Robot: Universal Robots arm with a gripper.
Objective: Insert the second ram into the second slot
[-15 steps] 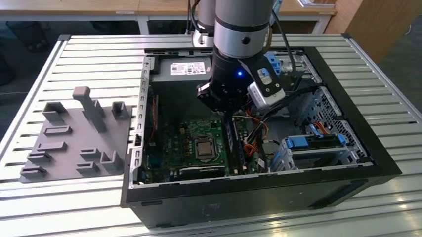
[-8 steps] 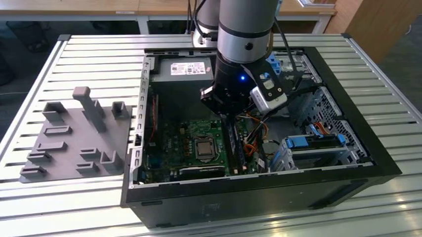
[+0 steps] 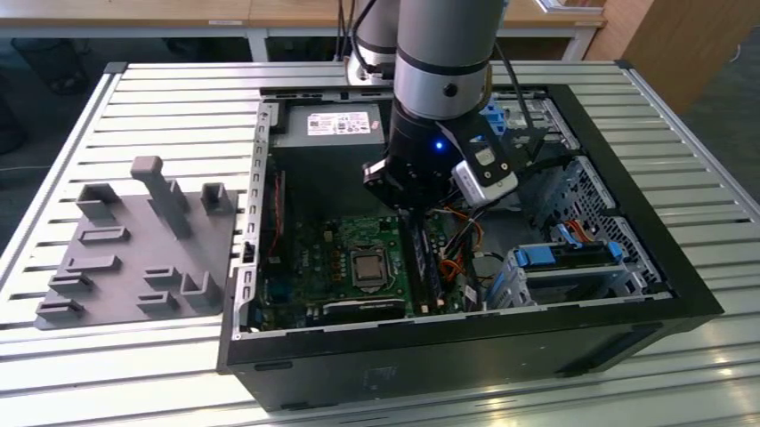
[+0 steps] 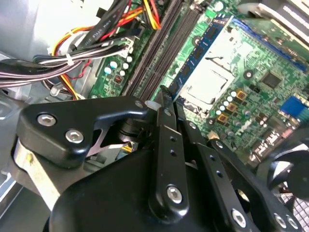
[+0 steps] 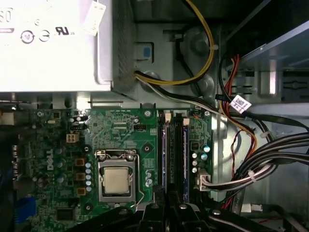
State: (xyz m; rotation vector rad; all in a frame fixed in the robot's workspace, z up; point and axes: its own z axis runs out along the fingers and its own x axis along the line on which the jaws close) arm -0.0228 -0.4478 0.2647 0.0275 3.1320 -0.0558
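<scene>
My gripper [image 3: 408, 209] reaches down into the open computer case [image 3: 475, 334], over the memory slots on the green motherboard [image 3: 320, 258]. In the second wrist view its black fingers [image 4: 169, 145] are drawn together, and the gripper [image 4: 163, 94] sits at the near end of the second ram [image 4: 195, 55], a thin blue stick standing on edge beside the processor socket [image 4: 207, 77]. The first wrist view shows the second ram [image 5: 164, 154] as a narrow blue line in its slot. A second blue stick [image 5: 185, 159] stands parallel to it, with the gripper [image 5: 168, 210] at that picture's edge.
Bundles of coloured cables [image 4: 91, 53] run close beside the slots. The power supply [image 3: 333, 124] fills the case's far corner and a drive cage [image 3: 570, 258] stands on the exterior view's right. A grey parts holder [image 3: 131, 258] lies on the slatted table at the exterior view's left.
</scene>
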